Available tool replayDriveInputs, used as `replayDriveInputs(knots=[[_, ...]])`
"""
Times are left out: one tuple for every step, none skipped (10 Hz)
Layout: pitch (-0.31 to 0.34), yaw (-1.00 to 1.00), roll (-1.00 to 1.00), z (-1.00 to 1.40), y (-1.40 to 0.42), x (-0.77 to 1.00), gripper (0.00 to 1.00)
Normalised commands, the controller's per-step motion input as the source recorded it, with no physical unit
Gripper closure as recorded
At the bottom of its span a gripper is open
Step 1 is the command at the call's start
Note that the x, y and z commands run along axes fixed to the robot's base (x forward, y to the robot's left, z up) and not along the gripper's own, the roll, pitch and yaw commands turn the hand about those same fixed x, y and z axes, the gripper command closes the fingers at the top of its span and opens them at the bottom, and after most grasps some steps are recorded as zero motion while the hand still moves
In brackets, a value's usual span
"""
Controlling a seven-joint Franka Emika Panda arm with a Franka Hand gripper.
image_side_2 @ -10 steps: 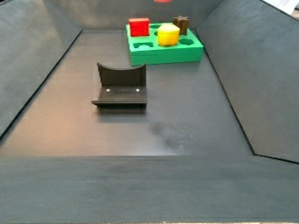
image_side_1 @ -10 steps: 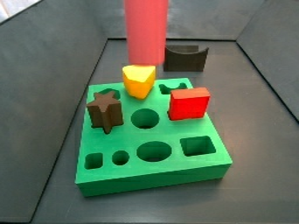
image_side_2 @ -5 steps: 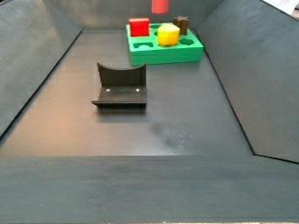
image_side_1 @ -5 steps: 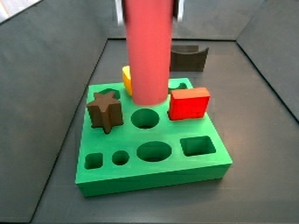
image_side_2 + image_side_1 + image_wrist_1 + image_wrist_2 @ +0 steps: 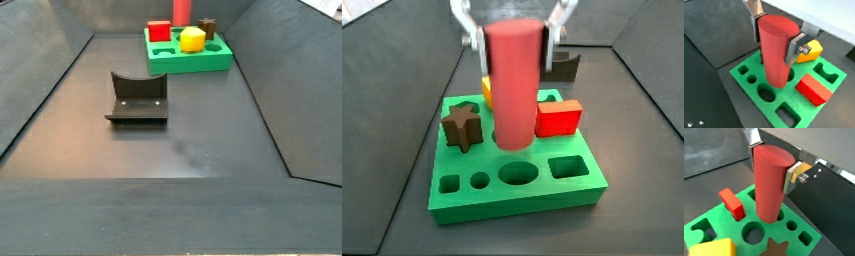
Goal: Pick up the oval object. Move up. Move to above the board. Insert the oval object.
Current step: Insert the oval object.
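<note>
dark grey floor (image 5: 160, 140) enclosed by sloping dark grey walls (image 5: 287, 80), evenly lit.

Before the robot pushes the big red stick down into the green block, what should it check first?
1. The gripper is shut on the oval object: ok.
2. Oval object stands upright: ok.
3. Oval object is over the board: ok.
4. Its lower end is lined up with the oval hole: not yet; in a side view it hangs nearer the round hole.
5. The oval hole is empty: ok.
6. The red cube, yellow block and brown star stand apart from the rod: ok.
</note>
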Motion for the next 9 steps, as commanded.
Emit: replayDriveInputs(knots=[[0.000, 0.00, 0.12, -0.25, -0.49, 0.00, 1.00], [-0.016, 0.00, 0.09, -0.31, -0.52, 0.00, 1.00], [-0.031, -0.05, 0.05, -0.26, -0.48, 0.00, 1.00], [-0.017, -0.11, 0.00, -0.20, -0.40, 0.09, 1.00], [-0.011, -0.19, 0.00, -0.19, -0.33, 0.17, 1.00], [-0.010, -0.18, 0.00, -0.08, -0.34, 0.16, 1.00], [0.000, -0.15, 0.00, -0.11, -0.31, 0.18, 1.00], [0.000, -0.16, 0.00, -0.19, -0.10, 0.12, 1.00], [0.000, -0.17, 0.00, -0.21, 0.00, 0.03, 1.00]])
